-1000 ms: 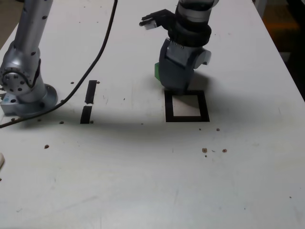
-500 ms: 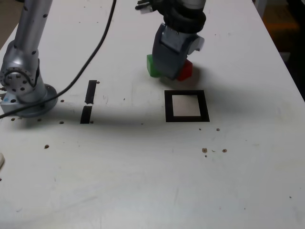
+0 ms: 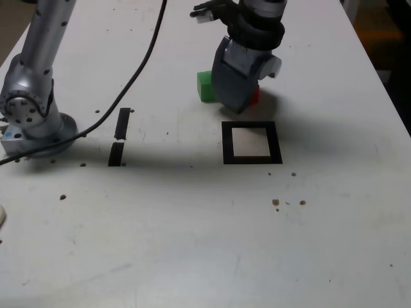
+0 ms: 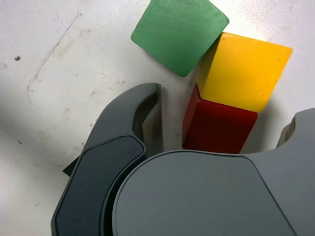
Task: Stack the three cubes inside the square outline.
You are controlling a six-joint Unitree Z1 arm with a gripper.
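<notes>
Gripper (image 3: 239,102) low over the cubes, just behind the square outline (image 3: 251,143) on the white table (image 3: 192,244); jaws spread, one finger (image 4: 147,118) on either side of the red cube (image 4: 216,125), a visible gap at that finger, so no pinch yet; yellow cube (image 4: 243,71) touching the red one on its far side from the outline; green cube (image 3: 205,86) beside the pair, toward the exterior view's left of the outline; outline's white centre bare.
</notes>
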